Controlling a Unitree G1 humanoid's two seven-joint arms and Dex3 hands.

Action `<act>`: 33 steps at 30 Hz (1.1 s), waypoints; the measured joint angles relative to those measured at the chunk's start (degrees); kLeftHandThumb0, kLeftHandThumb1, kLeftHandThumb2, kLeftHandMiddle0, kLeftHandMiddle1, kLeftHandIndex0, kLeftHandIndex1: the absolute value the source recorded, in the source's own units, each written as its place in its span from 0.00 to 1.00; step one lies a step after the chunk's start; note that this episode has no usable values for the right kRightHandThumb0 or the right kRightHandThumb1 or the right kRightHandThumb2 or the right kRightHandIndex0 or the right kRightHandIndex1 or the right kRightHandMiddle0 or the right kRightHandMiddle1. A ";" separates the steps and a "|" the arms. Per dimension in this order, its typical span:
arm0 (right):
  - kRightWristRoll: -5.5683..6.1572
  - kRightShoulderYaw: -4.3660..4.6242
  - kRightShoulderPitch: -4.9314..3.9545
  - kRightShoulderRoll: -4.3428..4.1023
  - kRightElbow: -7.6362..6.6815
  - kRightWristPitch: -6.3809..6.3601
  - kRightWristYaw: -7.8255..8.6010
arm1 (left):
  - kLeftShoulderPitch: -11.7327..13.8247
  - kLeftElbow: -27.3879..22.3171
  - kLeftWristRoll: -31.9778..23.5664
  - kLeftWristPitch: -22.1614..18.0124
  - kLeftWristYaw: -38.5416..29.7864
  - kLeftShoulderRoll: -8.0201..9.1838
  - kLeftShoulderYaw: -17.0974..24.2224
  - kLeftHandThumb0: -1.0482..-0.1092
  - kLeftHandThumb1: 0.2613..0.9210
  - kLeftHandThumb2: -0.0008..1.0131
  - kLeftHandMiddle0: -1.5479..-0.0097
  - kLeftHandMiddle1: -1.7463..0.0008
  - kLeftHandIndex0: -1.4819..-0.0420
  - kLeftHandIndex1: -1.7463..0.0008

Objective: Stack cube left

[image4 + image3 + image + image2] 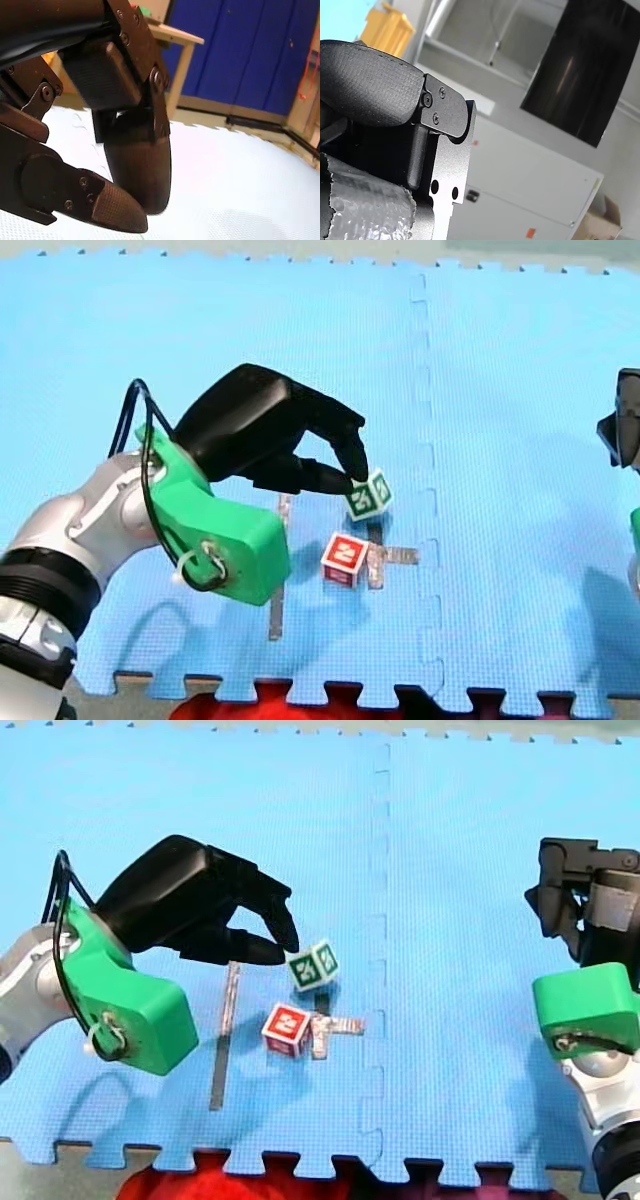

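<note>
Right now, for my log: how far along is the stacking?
Done: the left hand has the green cube pinched, tilted. In hand: holding it near the red cube. Left: setting it on top, releasing. The right hand, empty, is at the right.

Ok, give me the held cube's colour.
Green and white cube in the left hand; best in second head view.

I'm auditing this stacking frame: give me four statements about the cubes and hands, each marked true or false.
1. The left hand pinches the green-and-white cube at its fingertips. True.
2. The green-and-white cube sits squarely on the red-and-white cube. False: it is tilted in the fingers, apart from the red-and-white cube.
3. The red-and-white cube lies on the blue foam mat, beside grey tape strips. True.
4. The right hand grasps the red-and-white cube. False: it holds nothing, at the mat's right side.
</note>
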 measured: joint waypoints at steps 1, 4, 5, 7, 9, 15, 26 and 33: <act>-0.01 0.00 0.00 -0.01 0.00 0.00 0.00 | 0.04 0.02 0.05 0.00 -0.21 -0.13 -0.08 0.59 0.84 0.00 0.39 0.00 0.42 0.26; -0.03 0.01 0.01 -0.02 -0.11 -0.01 -0.02 | 0.07 0.12 0.19 -0.01 -0.86 -0.44 -0.33 0.59 0.84 0.00 0.39 0.00 0.40 0.31; -0.05 0.02 0.01 -0.03 -0.19 0.00 -0.04 | 0.08 0.12 0.16 -0.02 -1.16 -0.50 -0.34 0.59 0.84 0.00 0.39 0.00 0.40 0.32; -0.07 0.02 0.03 -0.04 -0.31 0.00 -0.08 | 0.14 0.12 0.01 -0.02 -1.72 -0.59 -0.34 0.59 0.84 0.00 0.39 0.00 0.40 0.33; -0.09 0.03 0.06 -0.08 -0.37 0.00 -0.09 | 0.28 0.09 -0.30 -0.02 -2.17 -0.72 -0.23 0.60 0.84 0.00 0.39 0.00 0.39 0.33; -0.05 0.02 0.10 -0.20 -0.36 0.00 -0.07 | 0.75 -0.09 -0.78 0.04 -2.71 -0.85 0.02 0.60 0.85 0.00 0.39 0.00 0.39 0.33; -0.19 0.09 0.16 -0.22 -0.33 -0.09 -0.21 | 1.45 0.11 -0.91 0.03 -3.07 -0.81 0.22 0.60 0.85 0.00 0.40 0.00 0.27 0.62; -0.30 0.12 0.06 -0.23 0.35 -0.15 -0.46 | 0.85 1.97 -0.06 0.76 -2.90 -0.05 0.19 0.65 0.83 0.00 0.46 0.03 0.37 0.96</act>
